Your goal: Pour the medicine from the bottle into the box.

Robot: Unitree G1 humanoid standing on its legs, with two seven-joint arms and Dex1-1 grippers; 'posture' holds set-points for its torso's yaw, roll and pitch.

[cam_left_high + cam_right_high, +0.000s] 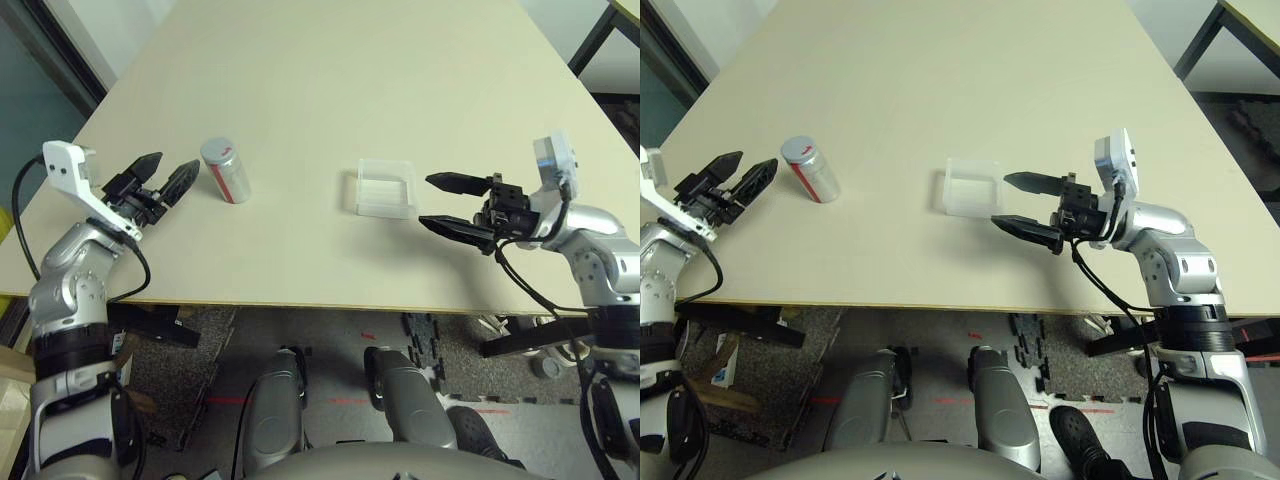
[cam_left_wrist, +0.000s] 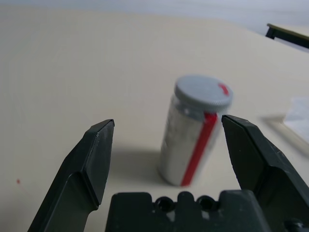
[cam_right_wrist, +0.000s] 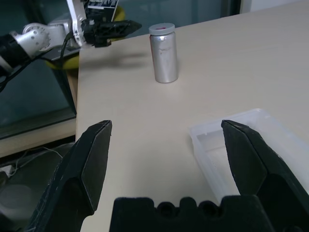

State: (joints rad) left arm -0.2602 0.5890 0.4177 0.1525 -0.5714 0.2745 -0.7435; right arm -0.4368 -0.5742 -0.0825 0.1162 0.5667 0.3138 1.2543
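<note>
The bottle (image 1: 226, 171) stands upright on the table (image 1: 300, 90) at the left, silver-grey with a red stripe and its grey cap on; the left wrist view has the bottle (image 2: 195, 130) just ahead of the fingers. My left gripper (image 1: 166, 174) is open a short way to the bottle's left, pointing at it. The box (image 1: 384, 188), a clear shallow square tray, lies near the table's middle. To its right my right gripper (image 1: 447, 203) is open, its tips near the box's right edge. The medicine is hidden inside the capped bottle.
A dark table leg (image 1: 600, 35) stands at the far right beyond the table. Black foam floor mats (image 1: 440, 345) lie below the front edge. Bare tabletop stretches behind the bottle and box.
</note>
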